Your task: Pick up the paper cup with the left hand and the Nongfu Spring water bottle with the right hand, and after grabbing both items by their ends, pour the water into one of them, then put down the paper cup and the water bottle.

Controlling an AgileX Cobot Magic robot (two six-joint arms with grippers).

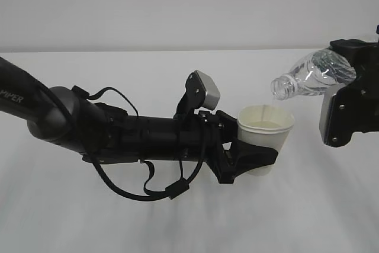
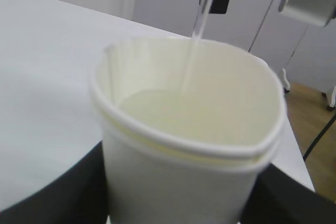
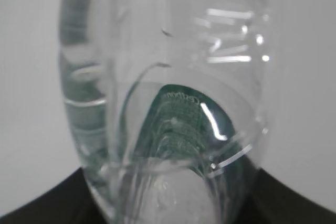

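White table [image 1: 177, 229], pale wall [image 1: 177, 4] (wooden floor [image 2: 315, 129] beyond)

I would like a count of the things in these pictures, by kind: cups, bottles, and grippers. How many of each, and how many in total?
Cups: 1, the paper cup, held by the left gripper.
Bottles: 1, the water bottle, tilted over the cup, held by the right gripper.
Grippers: 2.
Total: 4.

Counts showing: one paper cup [image 1: 265, 137]; one Nongfu Spring water bottle [image 1: 312, 75]; one thin stream of water [image 2: 195, 40] falling; two black grippers appearing, left hand [image 1: 253, 157] and right hand [image 1: 348, 105]; one white table [image 1: 89, 223].
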